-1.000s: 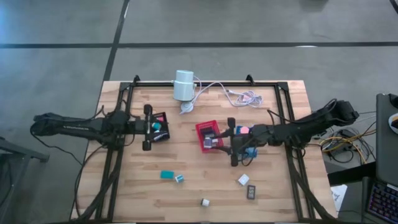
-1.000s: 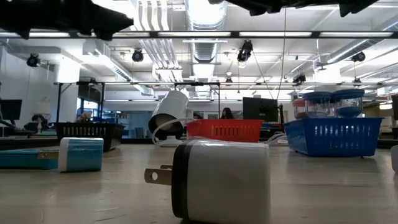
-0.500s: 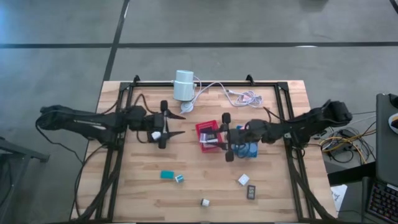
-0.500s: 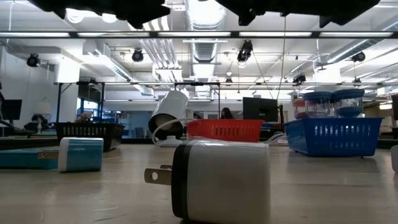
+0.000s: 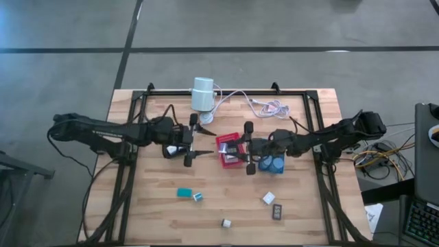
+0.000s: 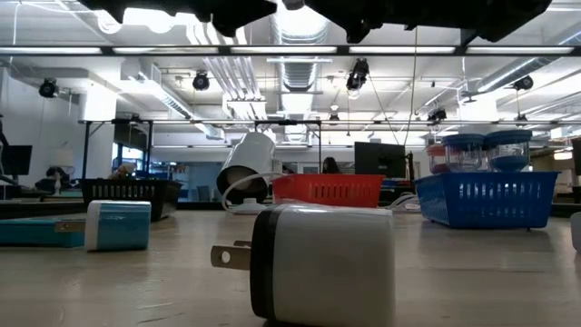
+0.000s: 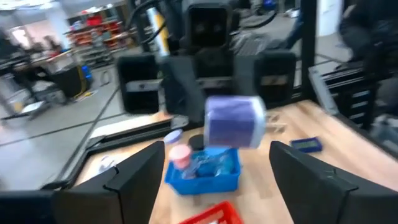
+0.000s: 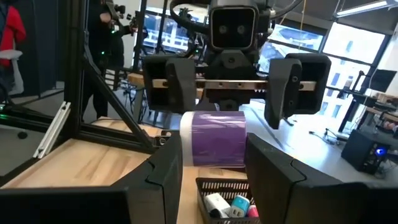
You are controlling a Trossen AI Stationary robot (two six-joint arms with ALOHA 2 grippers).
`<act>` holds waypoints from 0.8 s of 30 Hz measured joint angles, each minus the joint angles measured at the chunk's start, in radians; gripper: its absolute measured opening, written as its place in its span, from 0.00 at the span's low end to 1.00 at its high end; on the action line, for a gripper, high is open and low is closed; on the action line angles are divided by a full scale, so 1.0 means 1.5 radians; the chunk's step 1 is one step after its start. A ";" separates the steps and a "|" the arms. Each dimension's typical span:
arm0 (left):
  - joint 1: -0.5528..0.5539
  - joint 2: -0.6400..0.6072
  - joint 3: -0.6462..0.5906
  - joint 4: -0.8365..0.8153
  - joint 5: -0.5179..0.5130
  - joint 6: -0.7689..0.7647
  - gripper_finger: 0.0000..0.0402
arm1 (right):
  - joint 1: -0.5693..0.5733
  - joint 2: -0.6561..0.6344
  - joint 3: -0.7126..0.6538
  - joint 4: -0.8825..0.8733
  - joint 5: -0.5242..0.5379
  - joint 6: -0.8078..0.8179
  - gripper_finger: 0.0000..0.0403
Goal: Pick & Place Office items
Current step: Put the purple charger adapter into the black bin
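Note:
My right gripper (image 8: 214,149) is shut on a lilac roll with a white end (image 8: 217,144), seen again in the left wrist view as a lilac roll (image 7: 234,121). It hangs over the red tray (image 5: 230,149) at mid-table. My left gripper (image 5: 206,143) faces it from the table's left, open wide, with nothing between its fingers (image 7: 134,180). Under the left gripper stands the black tray (image 8: 227,199), with small white, teal and pink items in it. More office items lie loose near the front: a teal block (image 5: 184,193) and a white cube (image 5: 268,198). My right gripper pinches the lilac roll between its two fingers, one on the white end (image 8: 186,149) and one on the opposite lilac end. The fingers lie level and point toward the table's left. The roll lies level across them, lifted clear above the trays.
The blue tray (image 5: 274,165) sits under my right arm. A white cylinder (image 5: 202,94) with cables (image 5: 260,104) lies at the far edge. A white plug (image 6: 318,263), a dark block (image 5: 278,210) and a small white piece (image 5: 226,223) lie toward the near edge.
My left gripper has left the black tray, risen a little and travelled toward the table's right, up to the red tray, its fingers spreading wider. My right gripper has shifted slightly toward the table's left with the lilac roll and rolled a little about its own axis.

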 joint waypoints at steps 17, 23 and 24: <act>-0.008 0.056 0.039 0.006 0.017 0.007 0.80 | -0.001 0.000 0.000 -0.004 0.000 -0.002 0.33; -0.008 0.068 0.049 0.010 0.017 0.009 0.79 | -0.001 0.002 -0.001 -0.004 0.000 -0.004 0.33; -0.008 0.069 0.050 0.011 0.018 0.013 0.79 | -0.001 0.002 -0.001 -0.004 -0.002 -0.004 0.33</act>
